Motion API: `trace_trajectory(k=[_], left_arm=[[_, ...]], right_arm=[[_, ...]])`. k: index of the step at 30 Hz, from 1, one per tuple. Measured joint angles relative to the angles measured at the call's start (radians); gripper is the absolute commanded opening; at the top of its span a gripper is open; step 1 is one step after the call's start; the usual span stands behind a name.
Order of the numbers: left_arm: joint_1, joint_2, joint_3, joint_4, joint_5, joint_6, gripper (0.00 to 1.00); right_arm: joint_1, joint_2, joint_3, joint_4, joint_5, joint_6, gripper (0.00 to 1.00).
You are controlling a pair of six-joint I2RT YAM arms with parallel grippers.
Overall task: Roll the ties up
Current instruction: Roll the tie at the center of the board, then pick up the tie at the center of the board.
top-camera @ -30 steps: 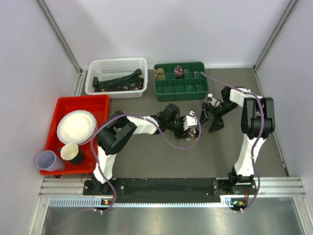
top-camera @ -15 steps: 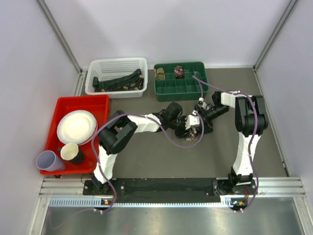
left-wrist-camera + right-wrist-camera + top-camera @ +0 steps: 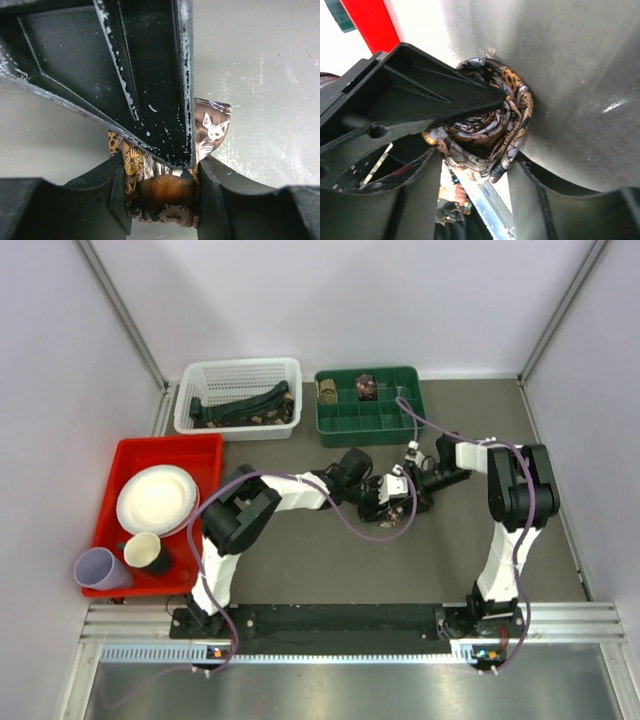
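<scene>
In the middle of the worktop [image 3: 330,560] the two arms meet nose to nose over one rolled tie [image 3: 490,125], a small coil of brown, cat-patterned fabric. The left claw [image 3: 161,169] is clamped on it, a finger pressed to each side of the coil. The right claw [image 3: 477,161] has its fingers against the same coil from the opposite side, so both are gripping it at once. From either wrist the other claw's black finger lies across the roll and hides much of it; only the lower folds and one loose corner of fabric show from the left wrist, while the coil's spiral end and upper rim show from the right. From above the coil is nearly buried under the two claws, and a purple cable [image 3: 345,525] loops across the worktop just in front of them.

Behind the claws stands a green tray [image 3: 345,424] of compartments, with two coils [image 3: 367,387] in its back row. To its left is a white basket [image 3: 240,365] holding loose ties [image 3: 245,403], lying long and flat. Well apart at the far left sits a red tray [image 3: 205,455] with a white plate [image 3: 156,498], a beige cup [image 3: 147,552] and a lavender cup [image 3: 97,568] at its near corner.
</scene>
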Motion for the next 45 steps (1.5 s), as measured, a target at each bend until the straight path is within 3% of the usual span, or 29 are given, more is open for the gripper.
trace_trajectory(k=[2,4,6,8,9,10,12,14,15,17,18,19,25,30,39,45], left_arm=[[0.001,0.002,0.000,0.002,0.005,-0.005,0.06],[0.001,0.002,0.000,0.003,0.009,-0.009,0.06],[0.002,0.003,0.000,0.004,0.010,-0.011,0.06],[0.003,0.004,0.000,0.006,0.013,-0.014,0.06],[0.004,0.004,0.000,0.006,0.016,-0.014,0.06],[0.005,0.004,0.000,0.006,0.017,-0.014,0.07],[0.006,0.005,0.000,0.004,0.016,-0.015,0.12],[0.008,0.005,0.000,0.004,0.017,-0.018,0.25],[0.008,0.005,0.000,0.004,0.016,-0.019,0.43],[0.008,0.004,-0.002,0.008,0.016,-0.024,0.61],[0.008,0.003,-0.004,0.012,0.015,-0.027,0.90],[0.009,0.001,-0.010,0.021,0.010,-0.035,0.99],[0.024,-0.041,-0.060,0.040,-0.018,-0.082,0.99],[0.098,-0.120,-0.079,-0.077,-0.004,-0.159,0.99],[0.266,-0.374,-0.079,-0.259,-0.003,-0.219,0.99],[0.336,-0.449,-0.094,-0.303,-0.030,-0.230,0.99]], right_arm=[[0.005,-0.014,-0.008,0.022,0.007,0.018,0.46],[0.008,-0.024,-0.014,0.035,0.018,0.037,0.52],[0.008,-0.031,-0.025,0.056,0.026,0.062,0.49],[0.010,-0.032,-0.030,0.069,0.028,0.081,0.36],[0.011,-0.032,-0.030,0.072,0.028,0.090,0.13],[0.013,-0.034,-0.030,0.075,0.029,0.100,0.00],[0.014,-0.042,-0.030,0.079,0.035,0.110,0.00],[0.018,-0.051,-0.030,0.078,0.051,0.115,0.00],[0.020,-0.055,-0.030,0.077,0.057,0.116,0.00],[0.023,-0.063,-0.030,0.077,0.069,0.118,0.00],[0.024,-0.068,-0.030,0.077,0.076,0.122,0.00],[0.028,-0.077,-0.032,0.078,0.088,0.125,0.00],[0.046,-0.134,-0.007,0.078,0.187,0.127,0.00],[0.054,-0.141,0.128,-0.047,0.306,0.081,0.00],[0.046,-0.140,0.643,-0.204,0.526,-0.043,0.00],[0.056,-0.033,0.977,-0.237,0.642,-0.072,0.00]])
